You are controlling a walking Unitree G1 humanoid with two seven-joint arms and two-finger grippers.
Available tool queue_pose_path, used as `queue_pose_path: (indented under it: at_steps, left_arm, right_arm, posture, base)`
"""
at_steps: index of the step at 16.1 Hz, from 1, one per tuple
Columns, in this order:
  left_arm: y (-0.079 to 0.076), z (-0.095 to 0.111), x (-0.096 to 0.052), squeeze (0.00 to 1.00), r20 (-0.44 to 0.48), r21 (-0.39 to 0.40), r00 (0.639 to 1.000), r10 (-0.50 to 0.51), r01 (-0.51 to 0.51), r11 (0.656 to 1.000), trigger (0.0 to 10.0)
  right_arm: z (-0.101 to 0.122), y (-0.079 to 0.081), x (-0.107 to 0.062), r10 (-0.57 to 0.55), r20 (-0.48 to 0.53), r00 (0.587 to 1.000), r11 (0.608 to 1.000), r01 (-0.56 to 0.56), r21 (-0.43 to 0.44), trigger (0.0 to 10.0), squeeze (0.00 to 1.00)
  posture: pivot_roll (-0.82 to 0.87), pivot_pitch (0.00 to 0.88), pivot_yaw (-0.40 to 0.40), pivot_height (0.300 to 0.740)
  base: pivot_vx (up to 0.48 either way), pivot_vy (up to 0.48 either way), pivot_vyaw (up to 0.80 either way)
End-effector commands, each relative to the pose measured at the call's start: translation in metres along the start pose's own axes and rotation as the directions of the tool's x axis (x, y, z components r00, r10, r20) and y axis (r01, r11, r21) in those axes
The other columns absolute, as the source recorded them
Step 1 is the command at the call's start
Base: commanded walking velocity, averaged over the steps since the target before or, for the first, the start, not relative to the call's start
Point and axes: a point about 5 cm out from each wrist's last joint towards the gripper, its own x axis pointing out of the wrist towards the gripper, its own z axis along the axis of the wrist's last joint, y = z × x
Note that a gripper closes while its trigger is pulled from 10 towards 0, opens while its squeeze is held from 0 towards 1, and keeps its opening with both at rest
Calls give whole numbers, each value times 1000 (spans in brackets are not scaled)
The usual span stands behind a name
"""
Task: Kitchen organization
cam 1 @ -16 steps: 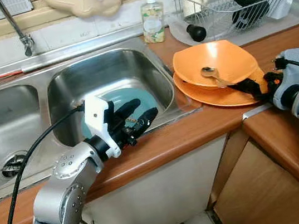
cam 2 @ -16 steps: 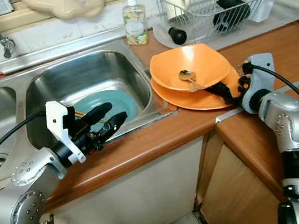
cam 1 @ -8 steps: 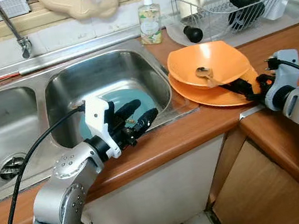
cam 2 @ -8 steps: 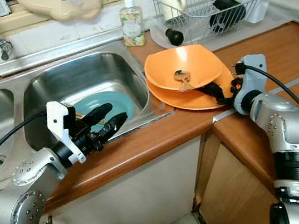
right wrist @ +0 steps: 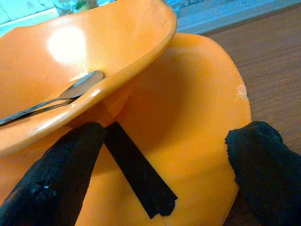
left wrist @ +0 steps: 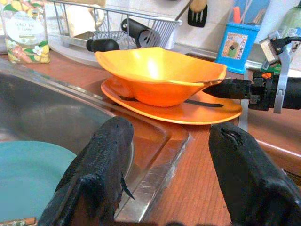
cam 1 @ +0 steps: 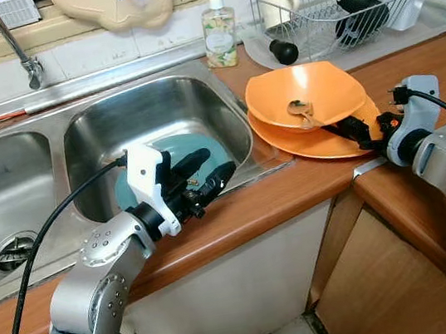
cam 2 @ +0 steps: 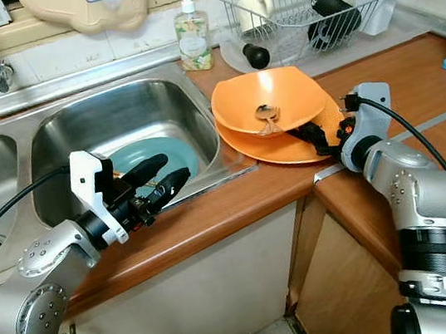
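The orange bowl (cam 1: 305, 96), holding a spoon (cam 1: 298, 110), sits on the orange plate (cam 1: 320, 141) on the wooden counter (cam 1: 434, 60), just beside the sink (cam 1: 157, 118). The right gripper (cam 1: 358, 127) has stayed about in place: its spread fingers reach over the plate's near rim, one fingertip (right wrist: 61, 174) close under the bowl's edge; nothing is pinched yet. Judged step: approach nearly complete, closure pending. The left gripper (cam 1: 207, 172) remains spread above the sink edge, over the teal plate (cam 1: 212, 148).

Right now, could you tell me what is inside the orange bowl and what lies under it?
A spoon lies in the bowl, which sits on an orange plate. The plate's middle is covered by the bowl.
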Motion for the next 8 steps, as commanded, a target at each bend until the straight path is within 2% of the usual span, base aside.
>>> queue_pose_path:
  at_steps: [1, 8]
  left_arm:
    - [2, 4, 0, 0, 2, 17, 1000, 5, -5, 1000, 10000]
    - [1, 4, 0, 0, 2, 17, 1000, 4, -4, 1000, 10000]
  right_arm:
    - [-19, 8, 6, 30, -81, 996, 999, -27, 44, 10000, 0]
    - [-24, 14, 9, 29, -92, 995, 998, -24, 53, 10000, 0]
  posture:
    - [-17, 0, 67, 740]
    - [-17, 0, 66, 740]
  base:
    - [0, 0, 0]
    - [0, 0, 0]
